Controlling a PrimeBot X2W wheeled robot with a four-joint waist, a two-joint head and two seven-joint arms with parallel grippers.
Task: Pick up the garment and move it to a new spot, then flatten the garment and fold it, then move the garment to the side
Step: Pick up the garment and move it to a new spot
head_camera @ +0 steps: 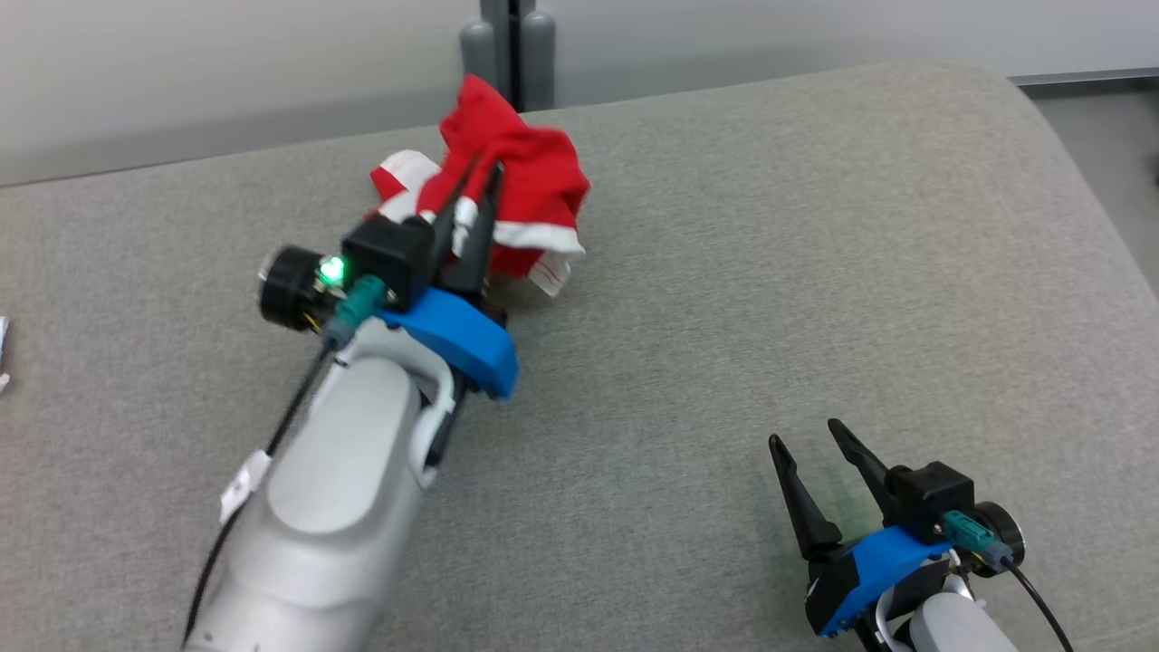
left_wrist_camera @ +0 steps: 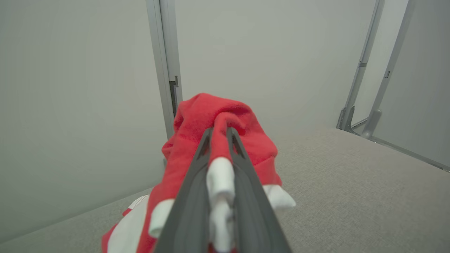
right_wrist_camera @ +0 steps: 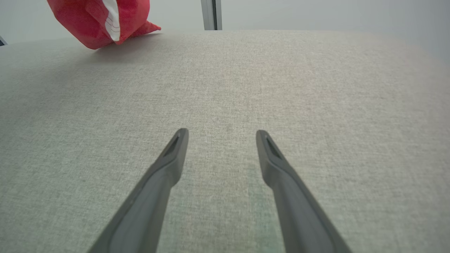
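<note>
On your left, your left claw [head_camera: 484, 168] is clenching a fold of the red-and-white garment [head_camera: 536, 186], which is hanging bunched near the far edge of the grey surface [head_camera: 742, 272], its lowest folds seemingly brushing it. You are working on the pick-and-move step, so the next move probably calls for carrying it toward the bare middle. On your right, the right claw [head_camera: 805, 433] is waiting spread wide, gripping nothing.

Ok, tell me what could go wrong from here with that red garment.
The left gripper pinches just a bunched fold of the garment, so it could slip free. The garment hangs near the far edge of the grey surface and might fall behind it. The right gripper stands open, too far to help.
</note>
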